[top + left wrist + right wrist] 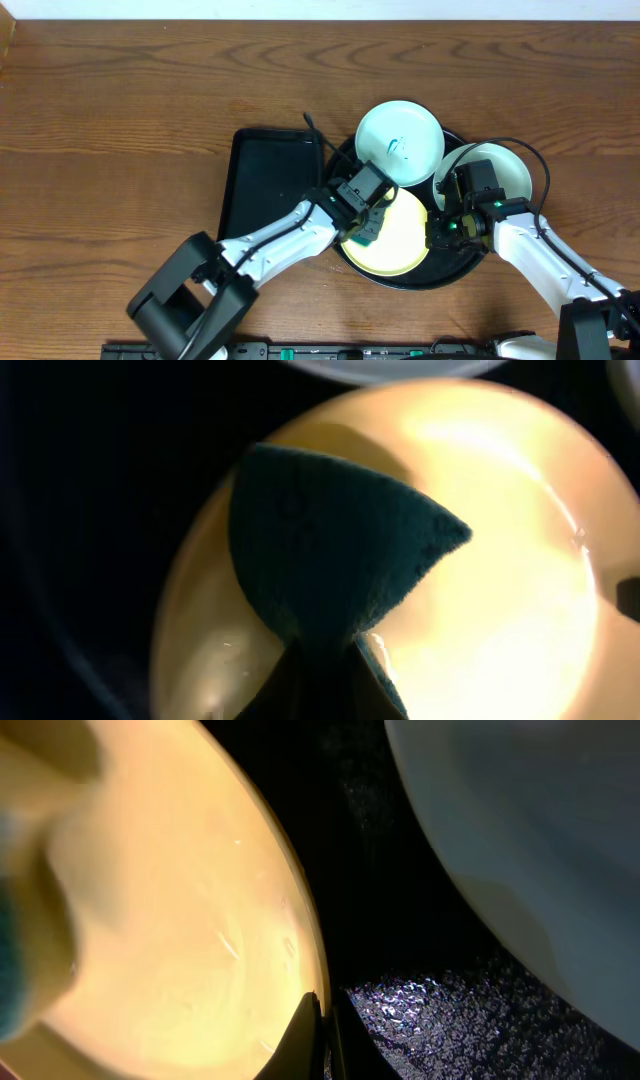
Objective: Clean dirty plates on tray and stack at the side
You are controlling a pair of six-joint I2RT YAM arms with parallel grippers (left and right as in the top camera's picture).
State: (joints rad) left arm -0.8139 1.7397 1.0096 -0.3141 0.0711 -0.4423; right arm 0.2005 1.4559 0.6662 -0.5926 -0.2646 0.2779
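The pale yellow plate [400,245] lies on the round black tray [452,268]. My left gripper [366,226] is shut on a dark green sponge [325,545], which presses on the yellow plate [500,560]. My right gripper [440,232] is shut on the yellow plate's right rim [300,935], with its fingers [320,1030] on either side of the rim. A mint-white plate [400,143] with blue-green scribbles sits at the tray's far edge. A second mint-white plate [500,172] sits at the tray's right and also shows in the right wrist view [530,840].
A smaller rectangular black tray [265,185] lies just left of the round tray. The wooden table [120,130] extends to the left and back. A black cable loops over the right plate [540,165].
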